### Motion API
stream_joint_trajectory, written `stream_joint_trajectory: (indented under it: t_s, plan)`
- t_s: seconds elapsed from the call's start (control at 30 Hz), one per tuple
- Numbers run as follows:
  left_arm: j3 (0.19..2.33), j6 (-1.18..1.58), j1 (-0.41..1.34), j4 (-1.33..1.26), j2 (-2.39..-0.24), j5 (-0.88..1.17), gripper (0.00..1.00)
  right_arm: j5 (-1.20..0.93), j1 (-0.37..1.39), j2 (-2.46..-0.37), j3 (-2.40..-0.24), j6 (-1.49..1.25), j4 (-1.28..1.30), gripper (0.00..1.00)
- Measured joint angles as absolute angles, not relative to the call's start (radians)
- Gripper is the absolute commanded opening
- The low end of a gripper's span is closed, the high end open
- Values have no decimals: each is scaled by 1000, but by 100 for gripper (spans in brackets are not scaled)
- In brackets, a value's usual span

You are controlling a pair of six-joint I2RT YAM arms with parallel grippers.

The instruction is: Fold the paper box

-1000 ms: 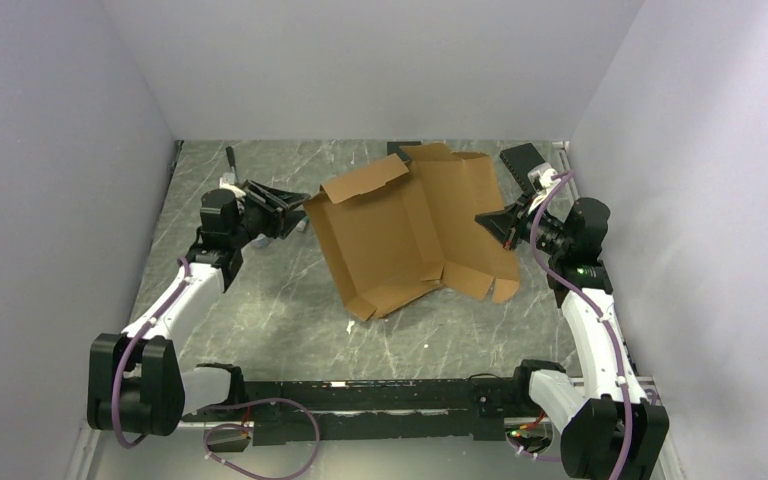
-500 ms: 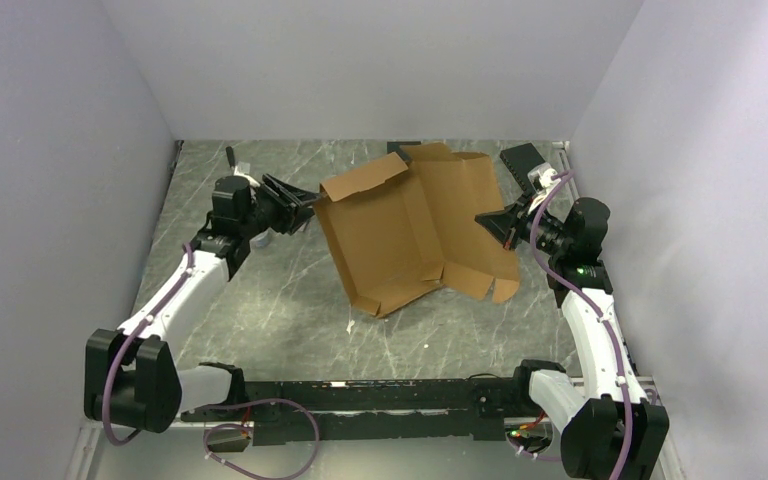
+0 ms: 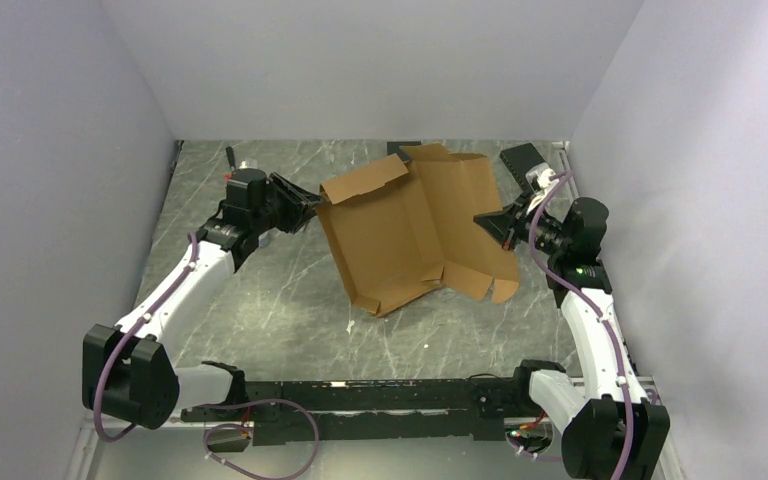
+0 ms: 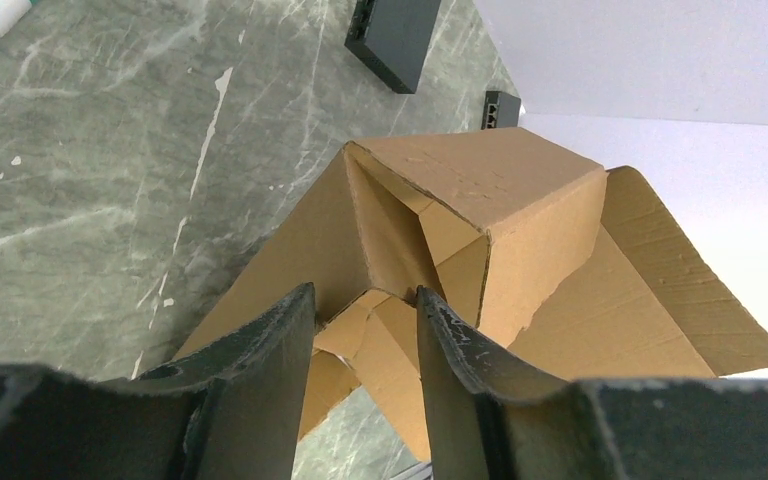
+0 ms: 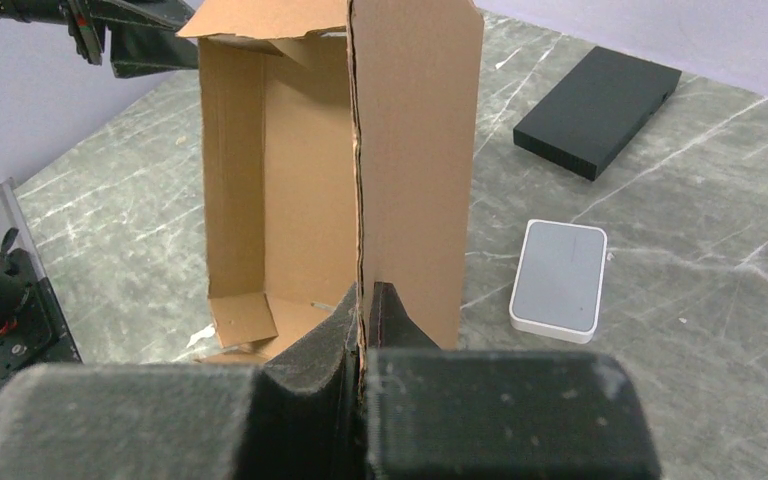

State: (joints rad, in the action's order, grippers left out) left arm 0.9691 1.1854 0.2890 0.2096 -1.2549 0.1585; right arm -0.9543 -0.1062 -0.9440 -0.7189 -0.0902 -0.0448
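The paper box point(image 3: 410, 225), plain brown corrugated card with its walls half raised and its lid splayed, sat just left of the black slab point(image 3: 522, 160), long axis running toward the arms. On its side away from the slab, the left gripper point(image 4: 360, 300) stood part-open astride a corner flap. On the slab side, the right gripper point(image 5: 365, 295) pinched an upright panel.
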Motion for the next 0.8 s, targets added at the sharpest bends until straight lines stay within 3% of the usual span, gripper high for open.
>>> stream_joint_trajectory:
  t_s: [0.4, 0.8]
  plan:
    - [966, 1265, 298, 187, -1252, 107, 54, -950, -91, -943, -719, -46, -35, 0]
    - [932, 1334, 331, 113, -1241, 55, 54, -934, -76, -941, -719, -4, -23, 0]
